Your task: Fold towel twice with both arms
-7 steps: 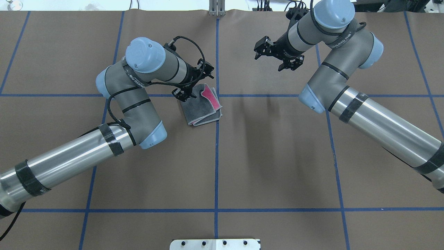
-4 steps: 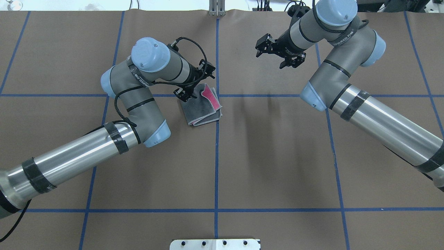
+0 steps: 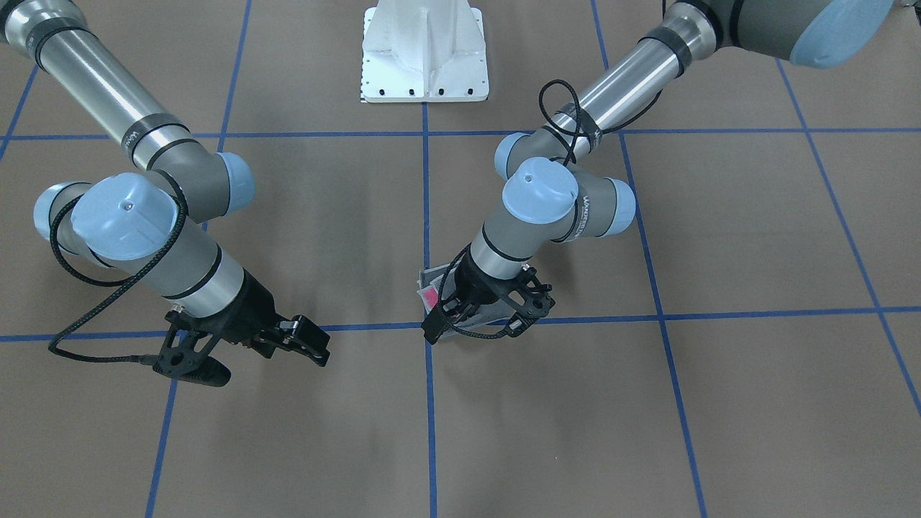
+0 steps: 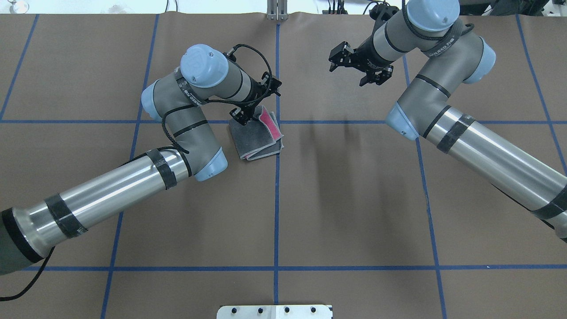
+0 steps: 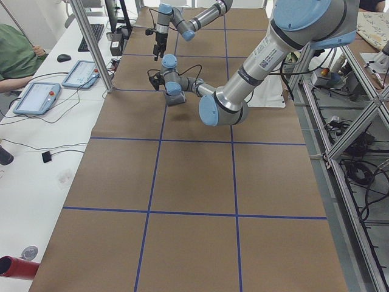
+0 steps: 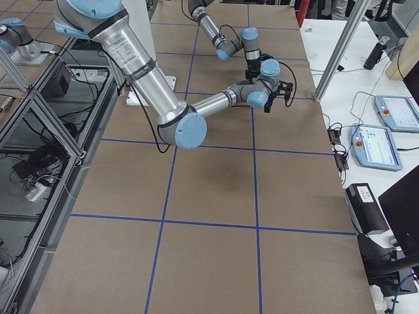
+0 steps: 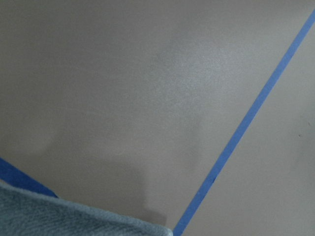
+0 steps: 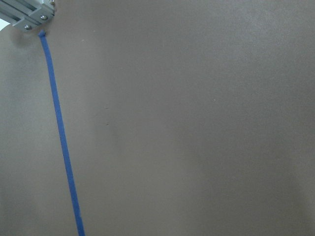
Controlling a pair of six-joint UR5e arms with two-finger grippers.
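Note:
The towel (image 4: pixel 257 142) lies folded into a small square on the brown table, near where two blue tape lines cross. It is grey side up, with a pink strip (image 4: pixel 271 125) showing at its far right edge. My left gripper (image 4: pixel 259 104) is open and hangs just over the towel's far left corner, holding nothing. In the front view it (image 3: pixel 482 320) covers most of the towel (image 3: pixel 429 291). The left wrist view shows only a grey towel edge (image 7: pixel 74 219). My right gripper (image 4: pixel 356 66) is open and empty, above bare table far to the right of the towel (image 3: pixel 252 356).
The white pedestal base (image 3: pixel 424 57) stands at the robot's side of the table. An aluminium post (image 4: pixel 277 11) stands at the far edge. Beyond that edge, a desk holds tablets (image 5: pixel 36 97) and an operator sits there.
My left arm has swung to the right and its gripper has shifted slightly right and farther away over the towel's corner. The right gripper has drifted a little farther away. The towel has not moved.

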